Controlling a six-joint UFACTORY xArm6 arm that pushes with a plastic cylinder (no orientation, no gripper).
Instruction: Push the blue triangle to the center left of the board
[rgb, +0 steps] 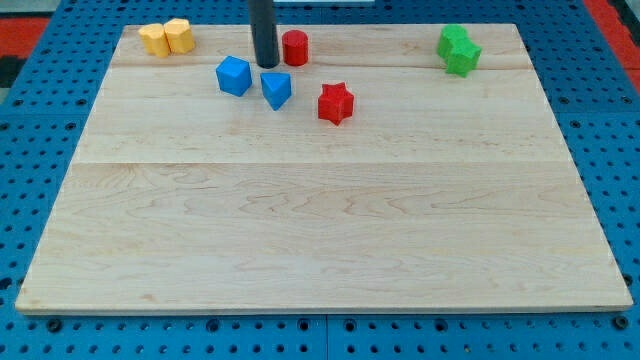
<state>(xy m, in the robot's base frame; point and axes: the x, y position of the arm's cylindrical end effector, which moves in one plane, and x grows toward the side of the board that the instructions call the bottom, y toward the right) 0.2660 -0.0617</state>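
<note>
On blue pegboard (40, 180), pale wooden board (320, 220)

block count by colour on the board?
yellow: 2, and, touching at the view's top left
blue: 2, cube and triangle
red: 2, cylinder and star
green: 2, and, touching at the view's top right
total: 8
</note>
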